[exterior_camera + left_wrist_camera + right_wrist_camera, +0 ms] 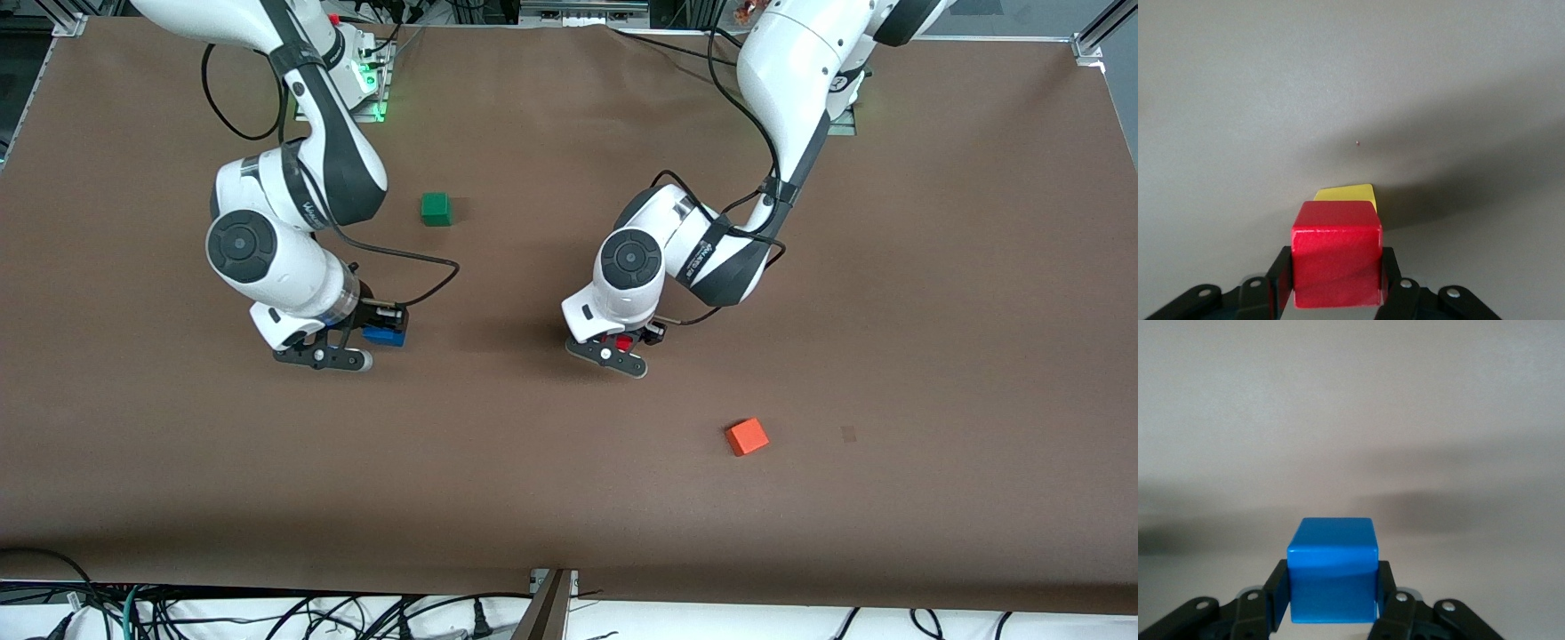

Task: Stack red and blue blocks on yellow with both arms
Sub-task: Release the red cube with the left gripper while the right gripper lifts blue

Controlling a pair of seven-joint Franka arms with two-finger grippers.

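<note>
My left gripper is shut on the red block near the middle of the table. In the left wrist view the red block sits between the fingers, just over the yellow cube, of which only one edge shows. I cannot tell if they touch. The yellow cube is hidden in the front view. My right gripper is shut on the blue block toward the right arm's end of the table. In the right wrist view the blue block is held high above the bare table.
A green cube lies on the brown table, farther from the front camera than both grippers. An orange cube lies nearer to the front camera than the left gripper, toward the left arm's end.
</note>
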